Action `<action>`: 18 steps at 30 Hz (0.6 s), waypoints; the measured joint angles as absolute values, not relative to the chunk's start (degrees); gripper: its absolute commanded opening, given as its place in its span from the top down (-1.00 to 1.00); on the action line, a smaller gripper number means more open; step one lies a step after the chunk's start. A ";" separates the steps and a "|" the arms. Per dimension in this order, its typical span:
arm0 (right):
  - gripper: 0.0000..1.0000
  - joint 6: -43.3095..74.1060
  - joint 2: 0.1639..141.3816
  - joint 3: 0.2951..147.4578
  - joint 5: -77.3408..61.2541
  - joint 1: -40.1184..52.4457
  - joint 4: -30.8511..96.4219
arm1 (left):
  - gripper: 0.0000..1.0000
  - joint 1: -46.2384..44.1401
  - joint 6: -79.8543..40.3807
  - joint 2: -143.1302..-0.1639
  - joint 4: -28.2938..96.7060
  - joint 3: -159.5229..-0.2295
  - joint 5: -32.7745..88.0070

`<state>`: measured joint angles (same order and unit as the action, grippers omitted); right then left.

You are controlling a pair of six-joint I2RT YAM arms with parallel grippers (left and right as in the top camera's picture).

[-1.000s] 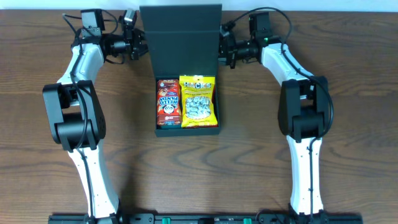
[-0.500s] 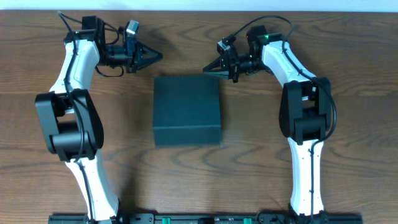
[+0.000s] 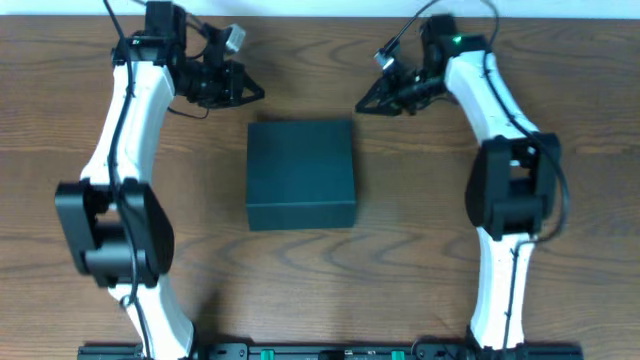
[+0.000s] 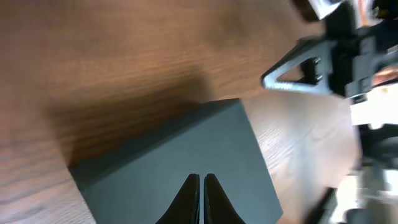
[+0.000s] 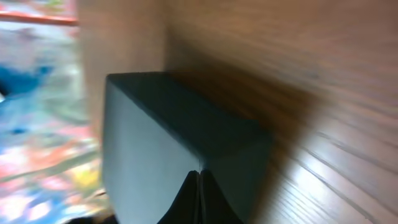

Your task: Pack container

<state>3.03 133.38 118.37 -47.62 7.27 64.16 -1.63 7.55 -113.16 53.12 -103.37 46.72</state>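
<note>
The container [image 3: 301, 173] is a dark teal-black box in the middle of the table, its flap lid down flat, hiding whatever is inside. It also shows in the left wrist view [image 4: 180, 168] and in the right wrist view [image 5: 161, 137]. My left gripper [image 3: 256, 92] is shut and empty, above and behind the box's far left corner, pointing right; its tips [image 4: 201, 179] show closed together. My right gripper [image 3: 362, 106] is shut and empty, behind the box's far right corner, pointing left; its tips [image 5: 199, 175] are pressed together.
The wooden table [image 3: 400, 260] runs all round the box. Both arm bases stand at the front edge, left [image 3: 110, 240] and right [image 3: 510, 200]. The right gripper's fingers [image 4: 292, 74] show in the left wrist view.
One second ago the lid stood open, with snack packs visible inside. The lid then came down. Both grippers have since stayed near the box's far corners.
</note>
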 measured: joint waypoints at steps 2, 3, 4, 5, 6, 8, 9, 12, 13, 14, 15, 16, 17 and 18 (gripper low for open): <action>0.96 1.74 128.31 118.50 -42.15 7.25 65.91 | 0.88 -2.79 9.10 -109.71 53.39 -103.37 43.99; 0.96 0.95 125.64 118.72 -39.64 7.25 66.98 | 0.88 -3.09 9.76 -108.25 53.87 -103.37 42.74; 0.97 0.14 123.02 119.11 -37.32 7.25 68.05 | 0.89 -3.27 10.55 -107.02 54.41 -103.39 41.74; 0.96 -0.58 120.88 119.39 -35.59 7.27 68.99 | 0.88 -3.36 11.11 -106.13 55.33 -103.39 41.10; 0.97 -1.43 118.67 119.70 -34.00 7.27 70.41 | 0.88 -3.53 11.94 -105.14 56.55 -103.39 40.34; 0.96 -3.16 115.13 120.22 -31.79 7.25 73.30 | 0.88 -3.81 13.28 -104.20 59.29 -103.39 39.46; 0.97 -4.12 113.36 120.33 -30.92 7.27 75.05 | 0.88 -4.12 14.13 -104.03 61.06 -103.44 39.16; 0.97 -7.53 110.34 120.42 -29.17 7.27 80.38 | 0.88 -5.96 16.67 -104.14 65.69 -103.42 38.50; 0.96 -8.73 110.17 120.51 -28.75 7.27 82.30 | 0.88 -6.79 17.32 -104.14 66.35 -103.42 38.50; 0.96 -9.74 110.19 120.49 -28.53 7.27 84.40 | 0.88 -7.64 18.11 -104.14 66.74 -103.42 38.48; 0.97 -10.68 110.21 120.29 -28.34 7.27 86.11 | 0.88 -8.73 18.94 -104.14 67.40 -103.42 38.37; 0.96 -11.40 110.21 120.01 -28.21 7.27 87.37 | 0.88 -9.52 19.59 -104.14 67.79 -103.42 38.30; 0.96 -12.14 110.21 119.63 -28.21 7.27 88.20 | 0.88 -10.55 20.58 -104.14 68.62 -103.42 38.13; 0.96 -12.80 110.19 119.24 -28.21 7.29 88.71 | 0.88 -11.51 21.74 -104.14 70.43 -103.42 37.85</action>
